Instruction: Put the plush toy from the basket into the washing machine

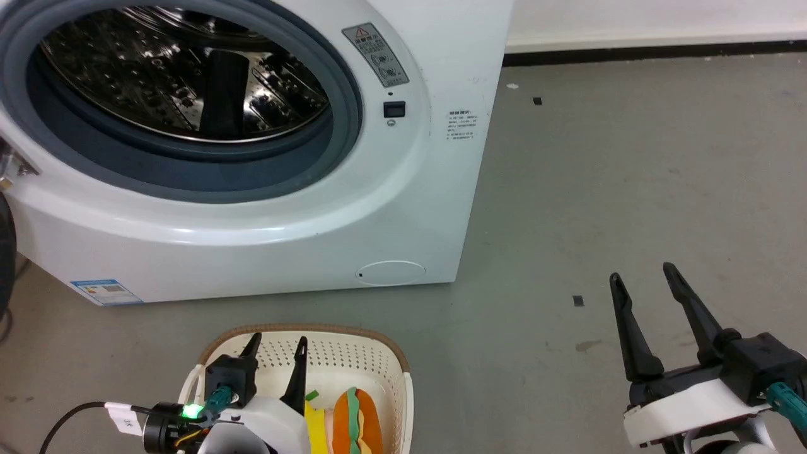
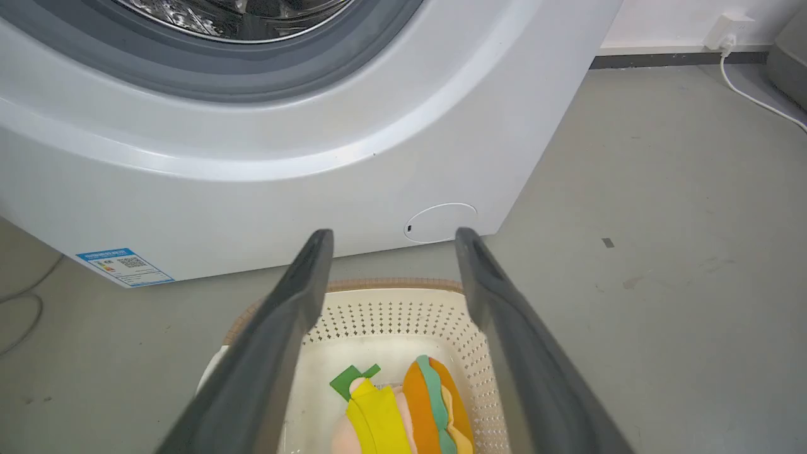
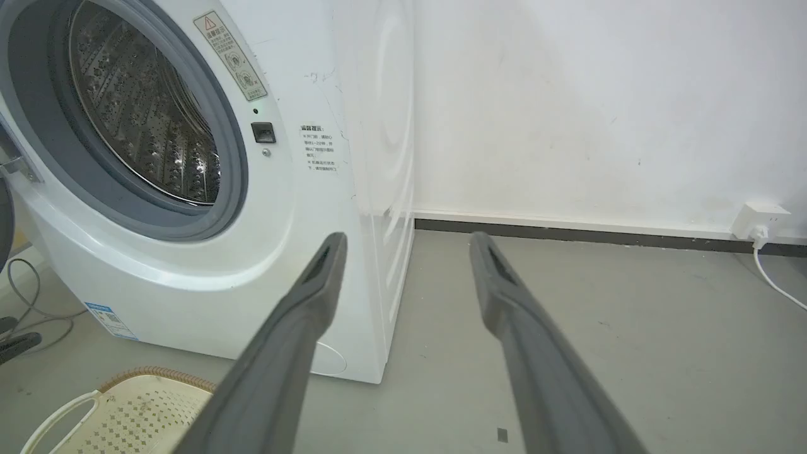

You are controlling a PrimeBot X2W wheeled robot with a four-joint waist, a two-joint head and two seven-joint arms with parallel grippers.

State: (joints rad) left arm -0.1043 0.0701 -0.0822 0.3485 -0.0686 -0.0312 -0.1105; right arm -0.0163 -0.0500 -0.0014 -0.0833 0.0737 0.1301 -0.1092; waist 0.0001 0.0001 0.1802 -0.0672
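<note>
One washer (image 1: 403,208), port open. One basket (image 1: 378,343) stands on the floor (image 1: 630,157) before it. One toy (image 1: 359,422) lies inside the basket, near its right wall. Two grippers, fingers apart: left gripper (image 1: 278,342) over the basket, right gripper (image 1: 642,273) over the floor.

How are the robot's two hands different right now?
The left gripper hangs over the basket, close to the plush toy; the right gripper is over bare floor, off to the side. The left gripper is in front of the washing machine; the right gripper is out past its side. Both are open, have two long dark fingers and hold nothing.
</note>
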